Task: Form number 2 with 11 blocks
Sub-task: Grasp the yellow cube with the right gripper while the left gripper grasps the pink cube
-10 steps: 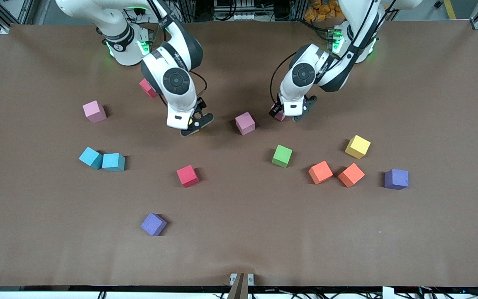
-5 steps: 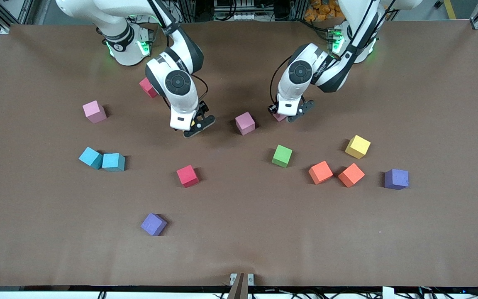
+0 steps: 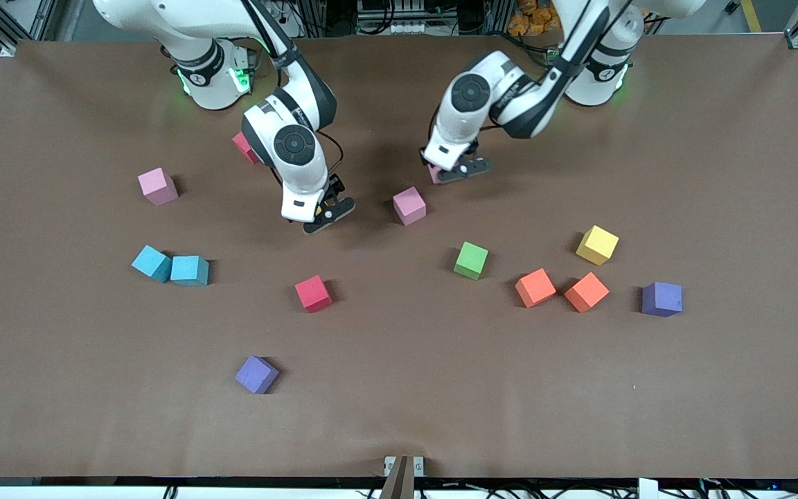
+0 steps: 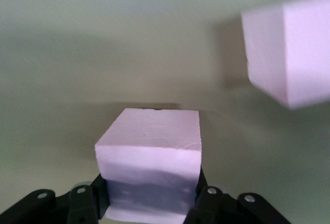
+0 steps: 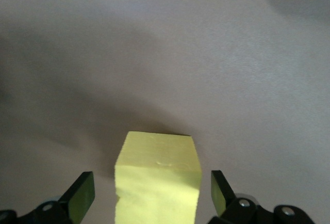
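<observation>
My left gripper (image 3: 449, 173) is shut on a pink block (image 4: 149, 152) and holds it just above the table, close to another pink block (image 3: 409, 205) that lies on the table. The right gripper (image 3: 317, 213) is above the table and open. A yellow block (image 5: 157, 177) stands between its fingers (image 5: 82, 193) with a gap on each side; only a sliver of that yellow block (image 3: 316, 206) shows in the front view. The other blocks lie scattered. The number 2 is not in view.
Loose blocks: two pink (image 3: 157, 186), red (image 3: 243, 145) half hidden by the right arm, two teal (image 3: 152, 263) (image 3: 189, 270), red (image 3: 313, 293), purple (image 3: 256, 374), green (image 3: 471, 260), yellow (image 3: 597, 244), two orange (image 3: 535, 287) (image 3: 586, 292), purple (image 3: 661, 299).
The left gripper closed on the pink block and carried it up and toward the right arm's end of the table. The right gripper has moved down and stays open.
</observation>
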